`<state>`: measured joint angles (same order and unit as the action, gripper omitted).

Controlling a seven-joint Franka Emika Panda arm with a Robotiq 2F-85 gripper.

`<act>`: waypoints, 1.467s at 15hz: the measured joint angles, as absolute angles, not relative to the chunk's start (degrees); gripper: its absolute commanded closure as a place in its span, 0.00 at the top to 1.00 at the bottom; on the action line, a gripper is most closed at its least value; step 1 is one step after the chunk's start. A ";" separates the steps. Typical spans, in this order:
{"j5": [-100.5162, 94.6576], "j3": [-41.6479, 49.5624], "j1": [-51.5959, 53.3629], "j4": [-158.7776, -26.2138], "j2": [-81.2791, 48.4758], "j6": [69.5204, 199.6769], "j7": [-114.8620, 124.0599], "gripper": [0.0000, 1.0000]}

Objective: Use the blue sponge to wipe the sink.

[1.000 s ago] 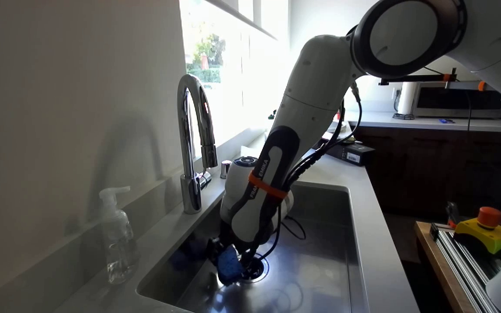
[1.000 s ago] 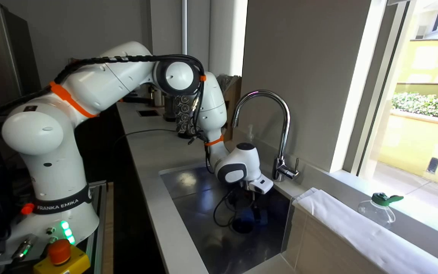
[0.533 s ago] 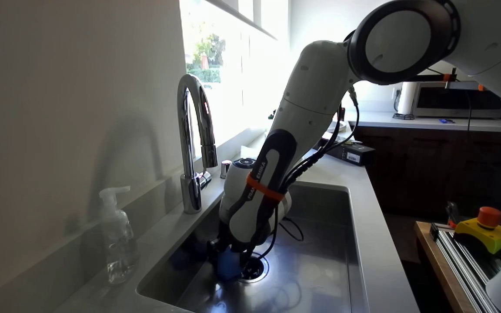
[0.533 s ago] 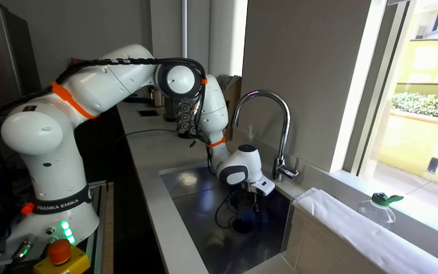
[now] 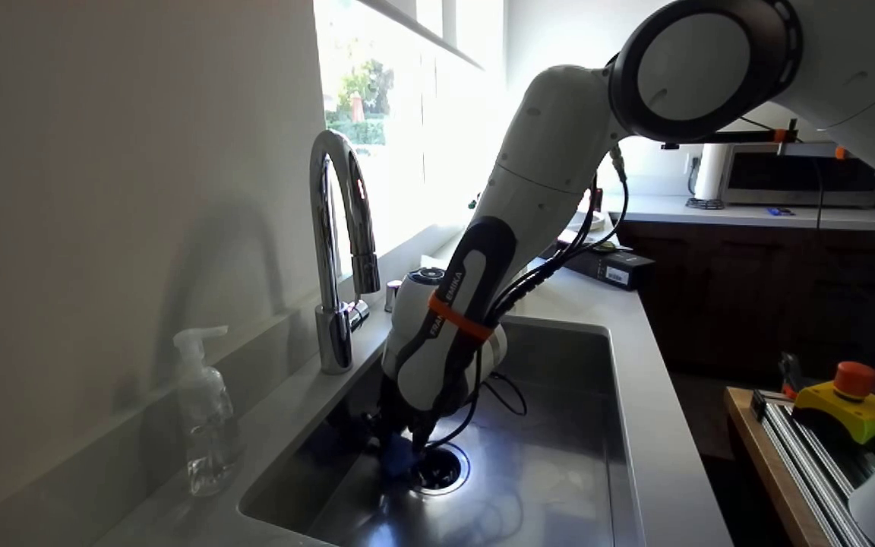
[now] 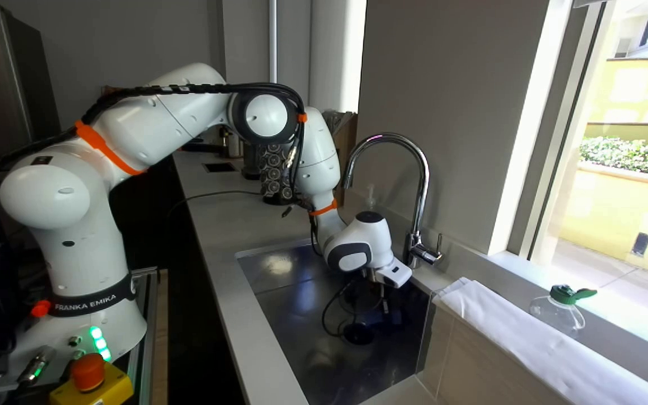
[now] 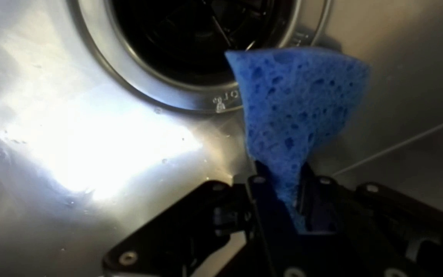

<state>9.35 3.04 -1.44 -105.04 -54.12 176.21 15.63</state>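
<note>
Blue sponge [image 7: 302,92] clamped in the hand [image 7: 285,181], down in the sink [image 5: 544,456] — right by the drain [image 7: 190,42].
Gripped end squashed narrow; in the wrist view the free end fans out and overlaps part of the drain's rim — can't tell if it touches the sink. In both exterior views the arm [image 6: 172,124] angles down into the sink, beside the chrome faucet [image 5: 323,243]. Clear pump bottle [image 5: 210,433] stands upright on the worktop [image 5: 680,471], near the sink's edge.

Smooth, shiny metal was seen on the sink [image 5: 551,463] and faucet [image 5: 328,273]; a matt, rough, pitted surface was shown by the sponge [image 7: 294,104].
</note>
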 measured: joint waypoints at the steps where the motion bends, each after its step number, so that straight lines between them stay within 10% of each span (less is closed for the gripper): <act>1: 9.35 2.90 -1.72 -105.16 -53.84 176.21 15.53 0.04; 22: 12.24 0.60 -6.53 -106.44 -44.63 168.07 15.43 0.04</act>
